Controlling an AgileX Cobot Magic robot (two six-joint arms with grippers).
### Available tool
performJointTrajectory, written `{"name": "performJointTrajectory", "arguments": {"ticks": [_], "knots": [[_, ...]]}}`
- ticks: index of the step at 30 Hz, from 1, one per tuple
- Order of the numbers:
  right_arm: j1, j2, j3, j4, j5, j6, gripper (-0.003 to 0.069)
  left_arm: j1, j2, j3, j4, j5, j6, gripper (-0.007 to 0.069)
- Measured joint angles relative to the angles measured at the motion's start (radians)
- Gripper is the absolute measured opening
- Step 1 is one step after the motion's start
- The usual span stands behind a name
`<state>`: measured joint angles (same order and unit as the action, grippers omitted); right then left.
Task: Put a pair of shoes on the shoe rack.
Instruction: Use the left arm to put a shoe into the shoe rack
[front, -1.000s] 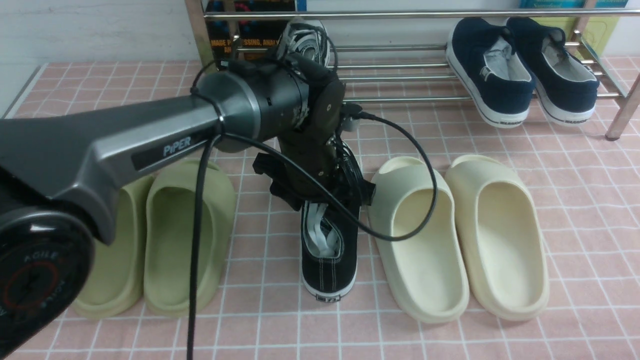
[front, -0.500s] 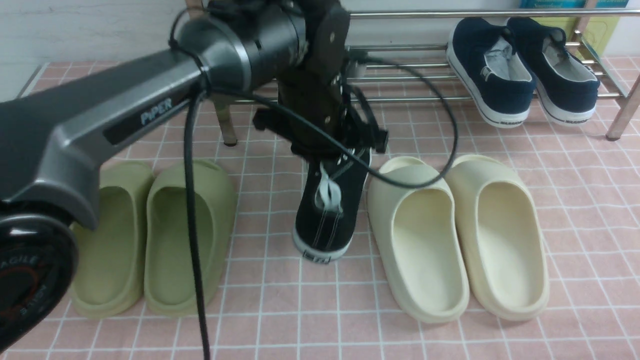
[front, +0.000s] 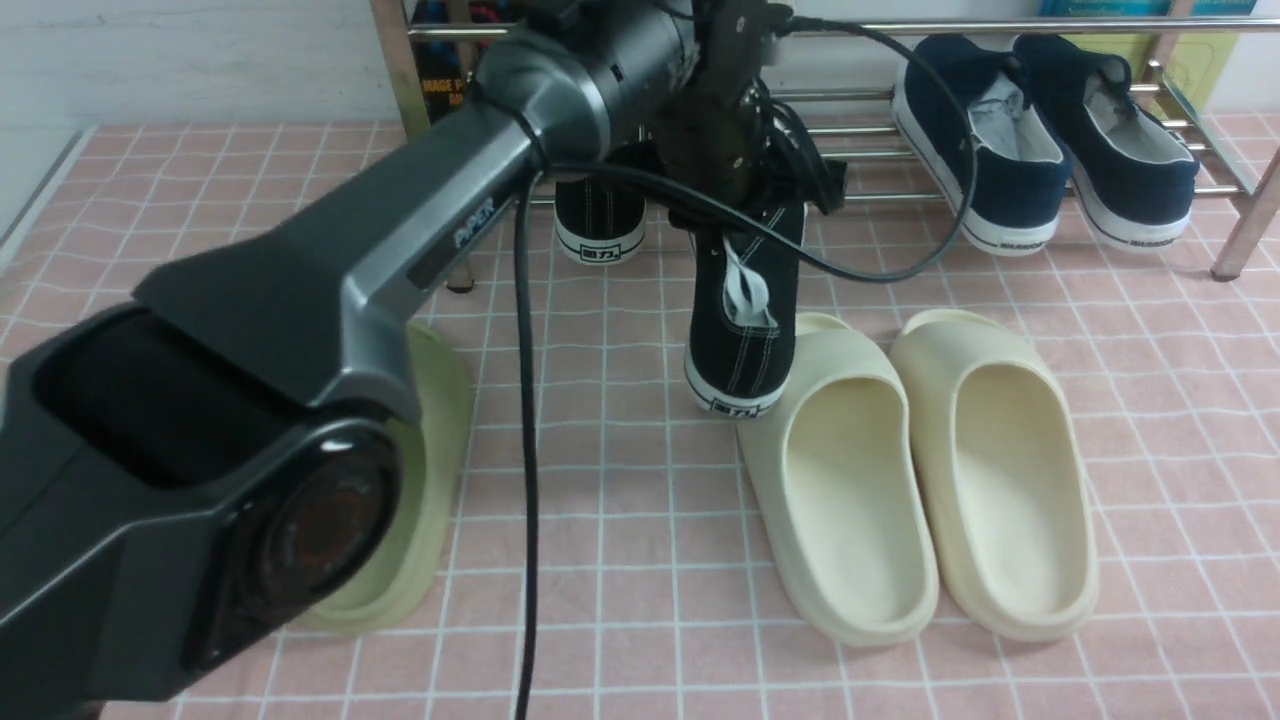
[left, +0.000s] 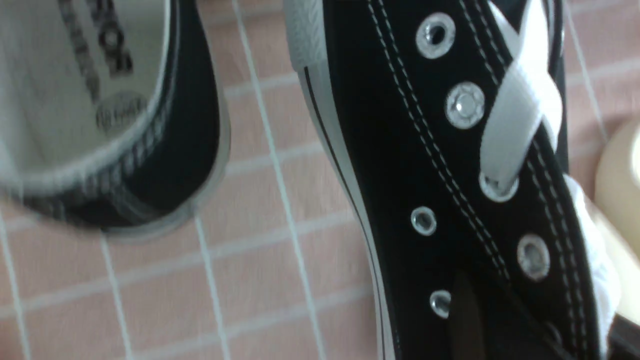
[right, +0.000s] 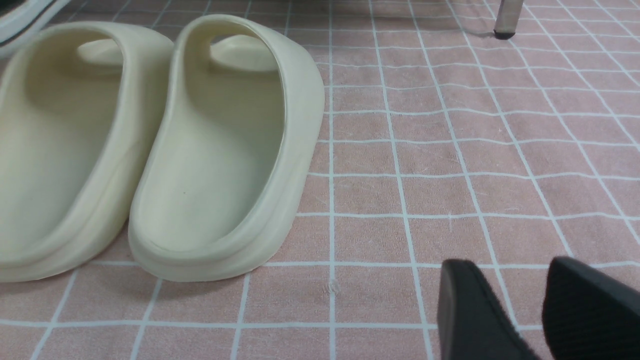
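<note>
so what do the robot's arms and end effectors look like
The left arm is a dark grey and silver metallic shell with white PiPER lettering on a black strip, a round black joint cap and a black cable running along it. The right end effector has two matte black fingers, one ribbed.

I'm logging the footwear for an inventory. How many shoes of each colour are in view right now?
Black sneakers: 2
Navy slip-ons: 2
Cream slides: 2
Green slides: 1 in view; the left arm hides that side
Total: 7 in view
</note>
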<state>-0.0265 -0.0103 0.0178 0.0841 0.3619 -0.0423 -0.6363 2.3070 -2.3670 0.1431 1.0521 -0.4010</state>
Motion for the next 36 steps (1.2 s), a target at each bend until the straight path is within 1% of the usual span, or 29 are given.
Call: {"name": "performJointTrajectory", "arguments": {"ticks": [3,5,9,11,18,23,27,36], "knots": [[0.000,0.000,0.000,0.000,0.000,0.000,0.0239,0.000,0.018,-0.036,0.039,-0.050,-0.015,0.0055],[0.000,0.000,0.000,0.000,0.000,0.000,0.0239,0.000,0.020,-0.050,0.100,-0.122,-0.021,0.0055],[0.000,0.000,0.000,0.000,0.000,0.000,0.0239,0.004,0.031,-0.052,0.133,-0.180,-0.023,0.0055],[0.000,0.000,0.000,0.000,0.000,0.000,0.0239,0.011,0.042,-0.052,0.131,-0.201,-0.031,0.0055],[0.000,0.000,0.000,0.000,0.000,0.000,0.0239,0.077,0.089,-0.053,0.105,-0.254,-0.118,0.0055],[0.000,0.000,0.000,0.000,0.000,0.000,0.0239,0.082,0.102,-0.053,0.066,-0.310,-0.117,0.0055],[0.000,0.000,0.000,0.000,0.000,0.000,0.0239,0.082,0.117,-0.053,0.054,-0.356,-0.085,0.0055],[0.000,0.000,0.000,0.000,0.000,0.000,0.0239,0.082,0.118,-0.053,0.049,-0.361,-0.042,0.0055]]}}
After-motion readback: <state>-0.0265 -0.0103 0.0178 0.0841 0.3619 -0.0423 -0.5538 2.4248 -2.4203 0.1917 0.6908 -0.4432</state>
